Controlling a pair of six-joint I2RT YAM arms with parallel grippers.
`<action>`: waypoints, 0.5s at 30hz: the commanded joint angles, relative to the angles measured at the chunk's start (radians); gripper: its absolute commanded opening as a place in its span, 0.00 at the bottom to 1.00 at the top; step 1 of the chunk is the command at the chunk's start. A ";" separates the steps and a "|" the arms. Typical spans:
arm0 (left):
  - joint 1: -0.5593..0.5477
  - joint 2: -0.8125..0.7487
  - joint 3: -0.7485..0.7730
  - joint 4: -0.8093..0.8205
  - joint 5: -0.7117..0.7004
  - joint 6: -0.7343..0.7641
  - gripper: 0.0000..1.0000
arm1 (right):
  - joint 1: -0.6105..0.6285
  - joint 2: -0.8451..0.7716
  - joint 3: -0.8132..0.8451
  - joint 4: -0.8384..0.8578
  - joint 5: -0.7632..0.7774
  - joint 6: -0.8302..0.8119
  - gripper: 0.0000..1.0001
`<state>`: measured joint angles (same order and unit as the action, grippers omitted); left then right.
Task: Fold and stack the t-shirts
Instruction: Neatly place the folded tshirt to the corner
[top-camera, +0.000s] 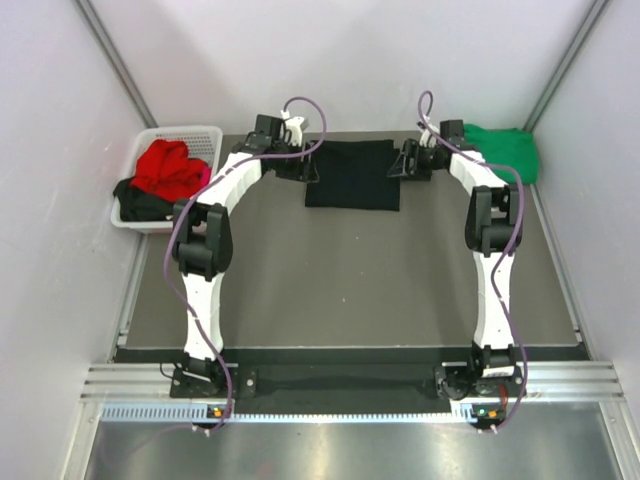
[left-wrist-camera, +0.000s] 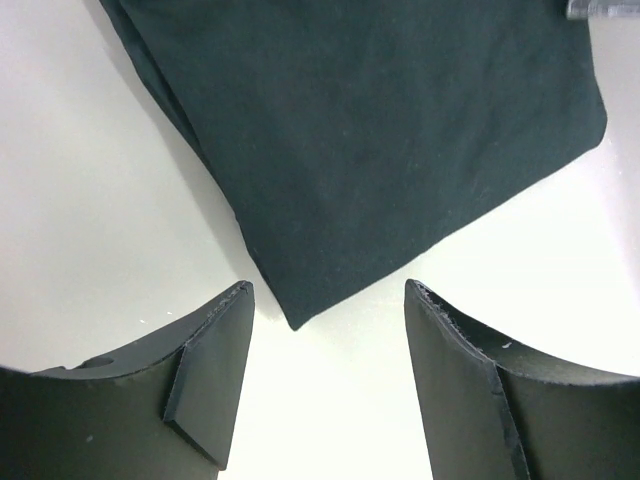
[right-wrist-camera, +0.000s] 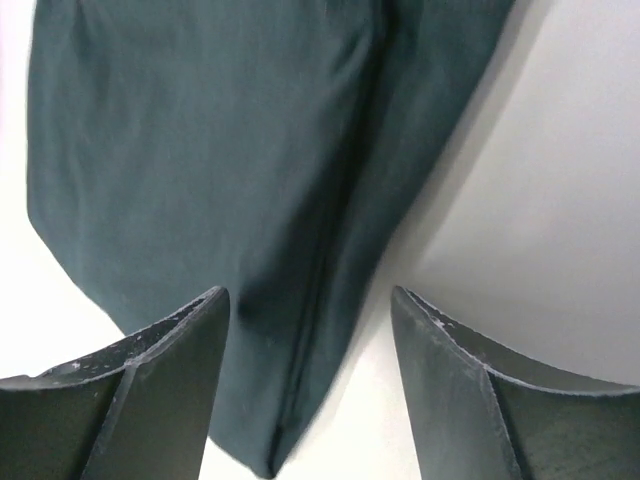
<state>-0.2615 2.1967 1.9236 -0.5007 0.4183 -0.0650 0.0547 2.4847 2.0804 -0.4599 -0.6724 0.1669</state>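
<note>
A dark grey table (top-camera: 350, 290) fills the floor of a pale-walled enclosure, with both arm bases bolted at the bottom of the top view. A folded black t-shirt (top-camera: 350, 175) lies flat as a rectangle at upper centre of the table, between the two grippers. The left gripper (top-camera: 293, 166) sits at the left edge of the rectangle and the right gripper (top-camera: 408, 162) at its right edge. In the left wrist view the left gripper (left-wrist-camera: 330, 300) is released: its two dark fingers (left-wrist-camera: 200, 380) stand wide apart at the bottom of the frame. A corner of the black t-shirt (left-wrist-camera: 380, 130) points down into the gap just ahead of the fingertips without touching either one. In the right wrist view the right gripper (right-wrist-camera: 310, 300) is likewise released, its fingers (right-wrist-camera: 150, 400) spread. Here the black t-shirt (right-wrist-camera: 220, 150) reaches further, and a folded corner with a visible edge line runs down between the fingers to the bottom of the frame. Whether the cloth touches the fingers cannot be told. A green t-shirt (top-camera: 505, 150) lies folded at the upper right corner of the table, just beyond the right arm. A white lattice basket (top-camera: 185, 131) at the upper left holds a crumpled red t-shirt (top-camera: 170, 168) on top of black cloth (top-camera: 145, 203).
</note>
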 joint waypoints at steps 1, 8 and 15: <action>-0.001 -0.060 -0.017 0.004 -0.002 0.005 0.66 | 0.010 0.054 0.075 0.070 -0.044 0.055 0.68; -0.002 -0.071 -0.043 -0.013 -0.047 0.024 0.66 | 0.060 0.118 0.081 0.104 -0.119 0.135 0.64; -0.005 -0.094 -0.029 -0.025 -0.091 0.050 0.67 | 0.083 0.097 0.053 0.096 -0.097 0.120 0.00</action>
<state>-0.2634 2.1864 1.8866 -0.5213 0.3550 -0.0441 0.1154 2.5801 2.1399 -0.3458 -0.7792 0.2993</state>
